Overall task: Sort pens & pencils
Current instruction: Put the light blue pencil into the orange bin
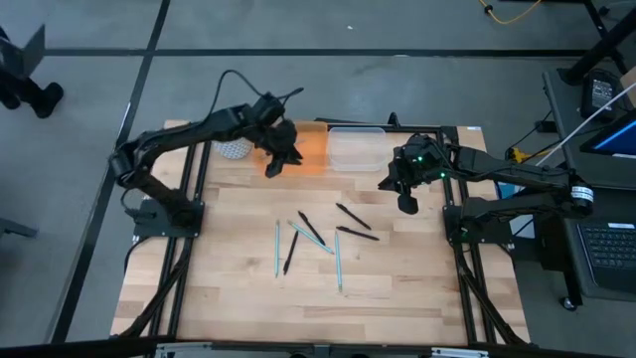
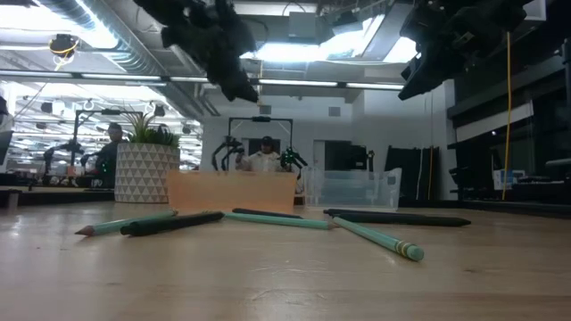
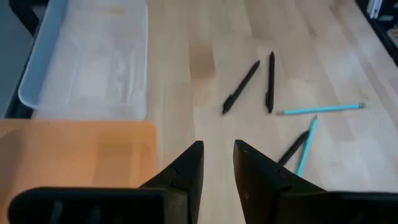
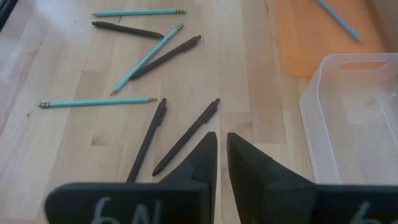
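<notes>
Orange tray — clear bin alongside

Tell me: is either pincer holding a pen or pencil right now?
Nothing is held. The left pincer is open and empty; the right pincer is nearly shut, with nothing between its fingers.

Floor: grey concrete crossed by dark lines.
Table: light wood planks on a black frame.
Ceiling: exposed ducts and bright light panels.
Back of the table: a plant in a white patterned pot.
Far room: a seated person behind the table.
Right side: a cart carrying a laptop, a yellow cable.
</notes>
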`<state>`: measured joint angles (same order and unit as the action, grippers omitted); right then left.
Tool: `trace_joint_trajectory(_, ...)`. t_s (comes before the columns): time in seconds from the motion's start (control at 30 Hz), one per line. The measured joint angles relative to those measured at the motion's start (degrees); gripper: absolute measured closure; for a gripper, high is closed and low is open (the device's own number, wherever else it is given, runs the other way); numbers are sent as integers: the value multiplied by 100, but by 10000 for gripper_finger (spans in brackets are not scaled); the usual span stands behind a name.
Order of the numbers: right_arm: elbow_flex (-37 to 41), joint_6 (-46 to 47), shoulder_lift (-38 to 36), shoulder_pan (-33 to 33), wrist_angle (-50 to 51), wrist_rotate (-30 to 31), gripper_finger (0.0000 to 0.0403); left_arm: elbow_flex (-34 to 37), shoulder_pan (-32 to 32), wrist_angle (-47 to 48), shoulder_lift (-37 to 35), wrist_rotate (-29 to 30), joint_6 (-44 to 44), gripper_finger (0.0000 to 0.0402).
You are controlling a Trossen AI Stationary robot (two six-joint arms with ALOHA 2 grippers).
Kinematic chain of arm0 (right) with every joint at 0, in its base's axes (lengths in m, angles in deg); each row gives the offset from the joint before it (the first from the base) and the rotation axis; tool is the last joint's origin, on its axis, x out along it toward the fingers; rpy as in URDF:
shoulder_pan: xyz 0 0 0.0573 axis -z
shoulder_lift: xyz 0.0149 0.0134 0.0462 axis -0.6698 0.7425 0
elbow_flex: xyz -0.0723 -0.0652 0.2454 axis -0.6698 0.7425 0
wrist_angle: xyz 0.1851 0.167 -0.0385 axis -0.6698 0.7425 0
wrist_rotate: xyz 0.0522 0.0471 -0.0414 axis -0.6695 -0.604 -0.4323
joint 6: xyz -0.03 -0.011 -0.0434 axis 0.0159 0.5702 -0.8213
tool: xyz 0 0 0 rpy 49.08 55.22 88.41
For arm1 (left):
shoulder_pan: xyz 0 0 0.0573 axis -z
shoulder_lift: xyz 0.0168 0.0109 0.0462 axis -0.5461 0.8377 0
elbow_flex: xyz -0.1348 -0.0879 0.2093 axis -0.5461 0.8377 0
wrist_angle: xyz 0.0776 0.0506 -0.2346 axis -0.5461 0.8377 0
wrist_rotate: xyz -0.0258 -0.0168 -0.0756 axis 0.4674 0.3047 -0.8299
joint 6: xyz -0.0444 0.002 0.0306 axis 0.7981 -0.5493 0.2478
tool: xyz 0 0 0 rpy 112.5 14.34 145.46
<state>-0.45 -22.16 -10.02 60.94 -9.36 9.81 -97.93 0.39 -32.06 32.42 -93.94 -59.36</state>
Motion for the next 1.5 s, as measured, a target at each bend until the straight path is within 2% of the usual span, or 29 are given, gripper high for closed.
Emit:
trace_joint_trajectory(0.13,0,0,0,0,19,-1,363,732,285,-917,-619,195,284,321)
trace_joint_trajectory(0.37,0,0,0,-1,22,-17,363,2090,935,-2542,-1485,1093,788,321)
trace_joint_trajectory(0.47,0,2,0,-1,13,-44,363,2532,1222,-3175,-1716,1520,947,321)
trace_joint_trajectory(0.57,0,2,0,-1,13,-50,363,2820,1463,-3534,-1931,1680,1042,321)
trace_joint_trajectory(0.8,0,2,0,-1,8,-55,363,3153,1932,-3546,-2210,2333,1221,321)
trace_joint_trajectory(1.33,0,160,0,-1,-8,-66,363,3318,2823,-3154,-2228,2327,1060,321)
trace_joint_trajectory(1.5,0,166,0,-1,-20,-66,363,3318,2881,-3044,-2168,2317,1179,321)
